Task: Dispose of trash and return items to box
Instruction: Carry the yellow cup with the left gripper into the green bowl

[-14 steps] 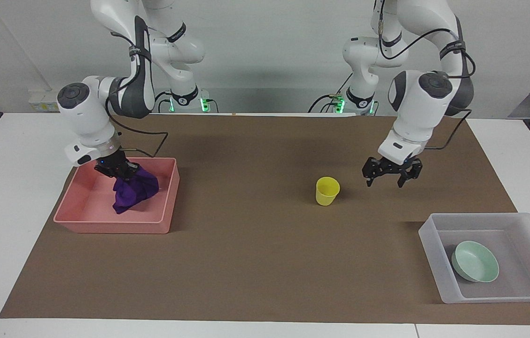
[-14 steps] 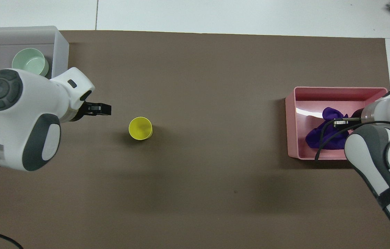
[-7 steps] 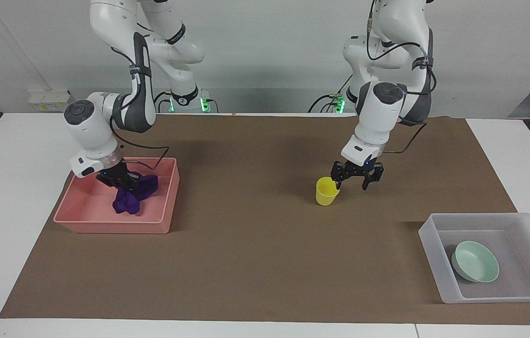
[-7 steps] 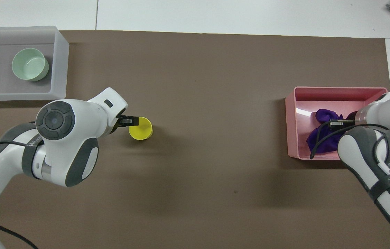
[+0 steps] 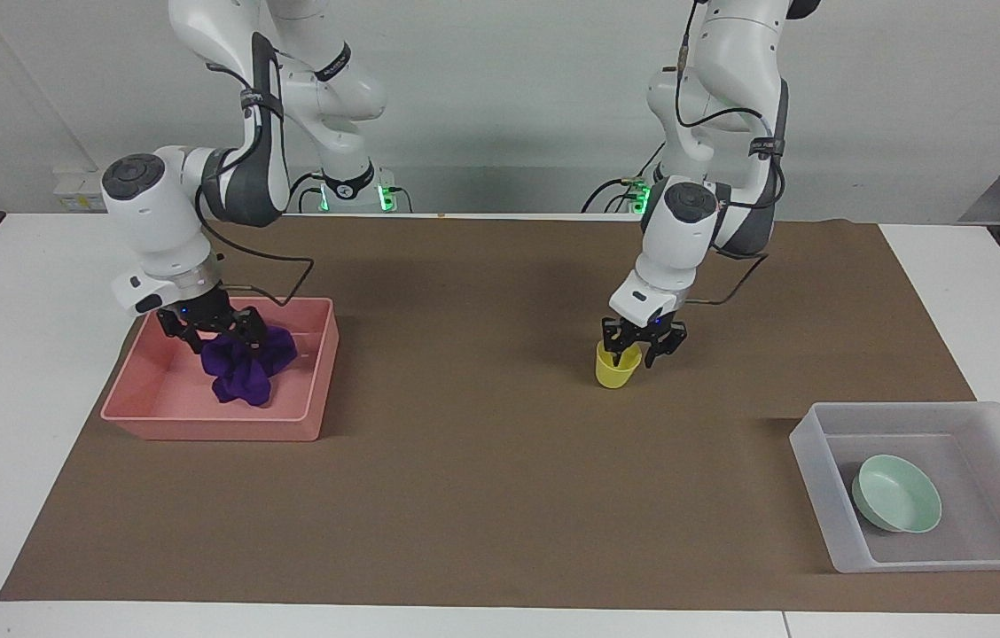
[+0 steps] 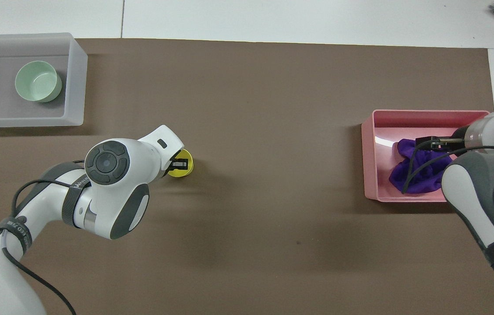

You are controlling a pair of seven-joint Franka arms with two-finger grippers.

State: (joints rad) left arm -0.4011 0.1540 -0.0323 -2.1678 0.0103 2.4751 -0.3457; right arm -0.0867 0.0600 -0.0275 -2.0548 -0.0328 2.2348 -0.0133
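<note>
The purple wad of trash lies in the pink tray, also in the overhead view. My right gripper is open just above the wad, over the tray. The yellow cup stands upright mid-table and shows partly under my hand in the overhead view. My left gripper is open and low at the cup, one finger inside the rim and one outside. The mint-green bowl sits in the translucent box at the left arm's end, farther from the robots.
A brown mat covers most of the white table. The pink tray stands at the right arm's end. The box with the bowl is farther out than the cup.
My right gripper opened on the wad in the pink tray and rose a little, letting it go. My left gripper swung from beside the box to the cup and came down astride its rim.
</note>
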